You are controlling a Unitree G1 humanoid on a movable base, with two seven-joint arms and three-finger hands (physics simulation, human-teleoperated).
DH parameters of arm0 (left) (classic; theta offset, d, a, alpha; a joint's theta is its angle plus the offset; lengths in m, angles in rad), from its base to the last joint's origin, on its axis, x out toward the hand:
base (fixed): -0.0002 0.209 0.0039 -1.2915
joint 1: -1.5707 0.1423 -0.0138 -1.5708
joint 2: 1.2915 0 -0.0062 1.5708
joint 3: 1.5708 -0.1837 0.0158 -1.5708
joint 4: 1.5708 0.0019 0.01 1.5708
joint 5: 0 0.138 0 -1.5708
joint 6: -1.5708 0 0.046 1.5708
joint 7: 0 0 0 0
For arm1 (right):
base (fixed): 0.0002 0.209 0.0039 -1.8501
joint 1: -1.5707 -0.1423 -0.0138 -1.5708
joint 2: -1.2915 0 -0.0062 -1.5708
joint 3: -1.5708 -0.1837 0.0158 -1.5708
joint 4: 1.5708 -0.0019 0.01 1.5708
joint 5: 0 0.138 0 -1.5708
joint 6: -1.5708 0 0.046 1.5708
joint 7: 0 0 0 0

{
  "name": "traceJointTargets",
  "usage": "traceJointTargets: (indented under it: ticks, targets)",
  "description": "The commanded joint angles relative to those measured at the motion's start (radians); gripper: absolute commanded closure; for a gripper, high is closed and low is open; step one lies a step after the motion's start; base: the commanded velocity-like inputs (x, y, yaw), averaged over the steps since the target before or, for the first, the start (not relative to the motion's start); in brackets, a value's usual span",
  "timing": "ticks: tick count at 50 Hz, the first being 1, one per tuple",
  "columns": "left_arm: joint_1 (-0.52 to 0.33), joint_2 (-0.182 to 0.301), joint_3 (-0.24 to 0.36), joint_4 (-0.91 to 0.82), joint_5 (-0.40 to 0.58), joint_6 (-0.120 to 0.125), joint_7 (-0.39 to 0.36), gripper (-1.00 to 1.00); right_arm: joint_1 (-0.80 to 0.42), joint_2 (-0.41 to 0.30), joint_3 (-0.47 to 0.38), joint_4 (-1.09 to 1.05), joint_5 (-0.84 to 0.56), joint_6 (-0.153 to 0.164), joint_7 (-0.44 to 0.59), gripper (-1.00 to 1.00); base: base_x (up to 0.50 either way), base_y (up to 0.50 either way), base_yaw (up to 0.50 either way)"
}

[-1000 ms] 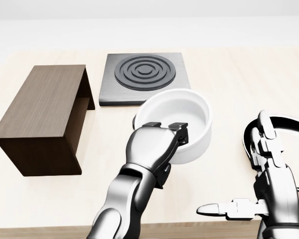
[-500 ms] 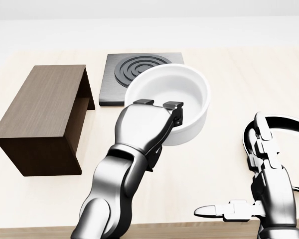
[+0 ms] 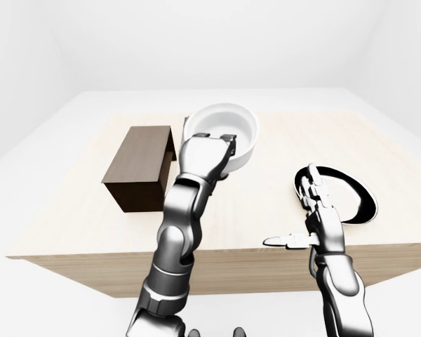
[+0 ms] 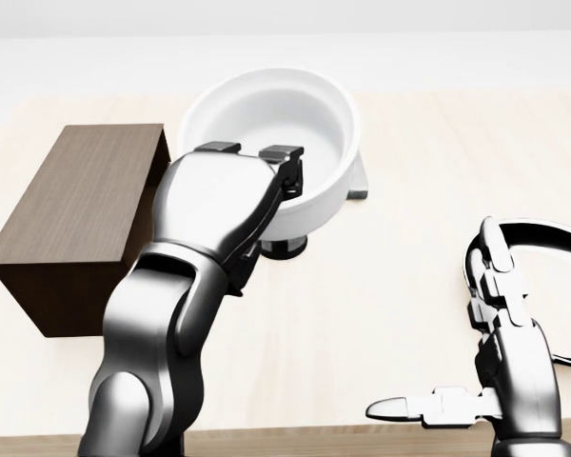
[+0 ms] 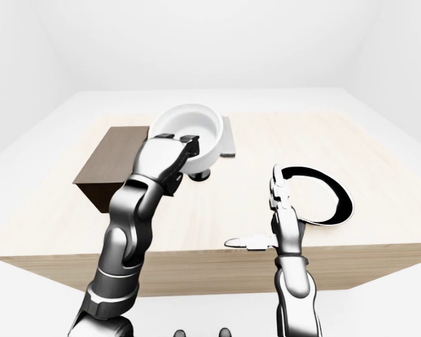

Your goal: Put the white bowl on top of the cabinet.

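Pale wood table, white room; left hand grasps white bowl; right hand released.

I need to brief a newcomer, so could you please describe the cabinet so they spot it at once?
Start at the pale wooden table; toward its left side in the head view sits the cabinet, a dark brown box. It is the only dark wood, flat-topped thing there.

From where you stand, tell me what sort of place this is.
Probably a bare simulated kitchen worktop. A pale wooden table in a plain white room holds a small dark cabinet and a black-rimmed plate, and the left hand holds a white bowl in its fingers.
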Motion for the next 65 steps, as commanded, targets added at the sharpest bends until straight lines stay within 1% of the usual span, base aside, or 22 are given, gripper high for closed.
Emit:
traceJointTargets:
  ticks: [1,2,5,6,8,12,15,17,18,19,22,27,36,39,45,51,59,65]
  targets:
    - [-0.021,0.033,0.038,-0.136,0.049,0.0,-0.043,1.0,0.007,0.002,0.006,-0.006,-0.004,-0.002,0.002,-1.0,0.0,0.0,0.0]
    - [-0.027,0.047,0.054,-0.146,0.045,0.0,-0.051,1.0,0.008,0.003,0.007,-0.007,-0.005,-0.003,0.002,-1.0,0.0,0.0,0.0]
    - [-0.035,0.071,0.077,-0.175,0.032,0.0,-0.073,1.0,0.009,0.003,0.008,-0.008,-0.006,-0.004,0.001,-1.0,0.0,0.0,0.0]
    - [-0.045,0.085,0.095,-0.197,0.024,0.0,-0.091,1.0,0.011,0.004,0.009,-0.008,-0.007,-0.005,0.001,-1.0,0.0,0.0,0.0]
    - [-0.049,0.094,0.1,-0.208,0.018,0.0,-0.104,1.0,0.01,0.004,0.01,-0.005,-0.008,-0.008,0.0,-1.0,0.0,0.0,0.0]
    - [-0.089,0.13,0.134,-0.284,0.016,0.0,-0.18,1.0,0.006,0.003,0.013,0.001,-0.012,-0.008,-0.003,-1.0,0.0,0.0,0.0]
    - [-0.097,0.148,0.15,-0.301,0.008,0.0,-0.195,1.0,0.002,0.002,0.016,0.012,-0.015,-0.014,-0.006,-1.0,0.0,0.0,0.0]
    - [-0.098,0.15,0.149,-0.301,0.006,0.0,-0.195,1.0,0.002,0.002,0.017,0.013,-0.015,-0.014,-0.006,-1.0,0.0,0.0,0.0]
    - [-0.104,0.165,0.162,-0.31,-0.001,0.0,-0.207,1.0,-0.001,0.002,0.019,0.019,-0.018,-0.014,-0.008,-1.0,0.0,0.0,0.0]
    - [-0.105,0.167,0.162,-0.311,-0.002,0.0,-0.207,1.0,-0.001,0.001,0.02,0.019,-0.018,-0.014,-0.008,-1.0,0.0,0.0,0.0]
    - [-0.132,0.193,0.183,-0.333,-0.006,0.0,-0.207,1.0,0.002,0.001,0.023,0.016,-0.02,-0.013,-0.009,-1.0,0.0,0.0,0.0]
    - [-0.14,0.228,0.205,-0.354,-0.02,0.0,-0.207,1.0,0.001,0.001,0.028,0.023,-0.022,-0.016,-0.011,-1.0,0.0,0.0,0.0]
    - [-0.18,0.29,0.247,-0.389,-0.031,0.0,-0.207,1.0,0.003,0.001,0.03,0.023,-0.022,-0.02,-0.012,-1.0,0.0,0.0,0.0]
    - [-0.181,0.3,0.254,-0.393,-0.037,0.0,-0.207,1.0,0.002,0.001,0.031,0.028,-0.024,-0.023,-0.014,-1.0,0.0,0.0,0.0]
    - [-0.173,0.33,0.273,-0.403,-0.059,0.0,-0.207,1.0,0.002,0.0,0.032,0.025,-0.024,-0.02,-0.015,-1.0,0.0,0.0,0.0]
    - [-0.159,0.348,0.283,-0.405,-0.069,0.0,-0.207,1.0,0.003,0.0,0.034,0.026,-0.027,-0.023,-0.015,-1.0,0.0,0.0,0.0]
    - [-0.107,0.371,0.308,-0.387,-0.125,0.0,-0.207,1.0,0.003,0.0,0.033,0.028,-0.027,-0.025,-0.015,-1.0,0.0,0.0,0.0]
    - [-0.076,0.387,0.32,-0.4,-0.144,0.0,-0.207,1.0,0.007,0.002,0.041,0.033,-0.033,-0.033,-0.02,-1.0,0.0,0.0,0.0]
